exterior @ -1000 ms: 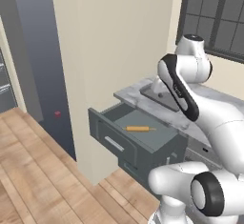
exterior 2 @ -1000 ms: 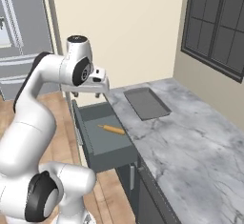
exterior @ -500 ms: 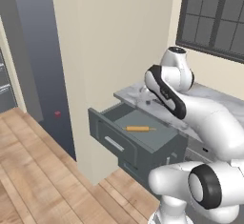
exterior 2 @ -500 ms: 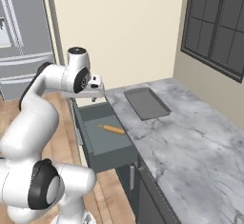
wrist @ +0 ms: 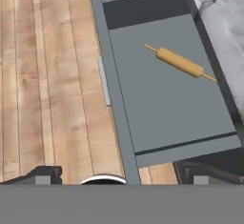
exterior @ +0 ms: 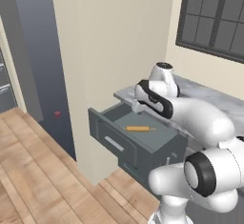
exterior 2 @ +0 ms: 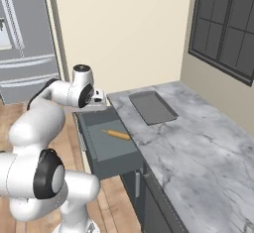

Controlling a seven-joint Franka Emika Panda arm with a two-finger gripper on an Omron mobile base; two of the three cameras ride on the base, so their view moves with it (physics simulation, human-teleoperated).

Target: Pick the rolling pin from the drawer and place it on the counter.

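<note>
The rolling pin (exterior: 139,128) (exterior 2: 115,135) (wrist: 179,62), slim and light orange, lies on the floor of the open dark-grey drawer (exterior: 118,141) (exterior 2: 110,150) (wrist: 162,108), near its counter side. My gripper (wrist: 124,175) (exterior 2: 97,100) (exterior: 136,106) hovers above the drawer's near end, looking down along it. Its fingers stand wide apart, open, with nothing between them. The pin is well ahead of the fingertips, apart from them. The marble counter (exterior 2: 193,147) (exterior: 217,101) (wrist: 221,8) runs beside the drawer.
A flat dark-grey tray (exterior 2: 152,106) lies on the counter near the wall. Wooden floor (wrist: 52,75) spreads past the drawer front with its bar handle (wrist: 104,81). A steel fridge (exterior 2: 25,38) stands at the left, a dark window (exterior 2: 223,24) at the right.
The arm has folded down and swung toward the drawer, bringing the hand from above the counter edge to lower down, still well above the drawer's near end. The rolling pin has not moved.
</note>
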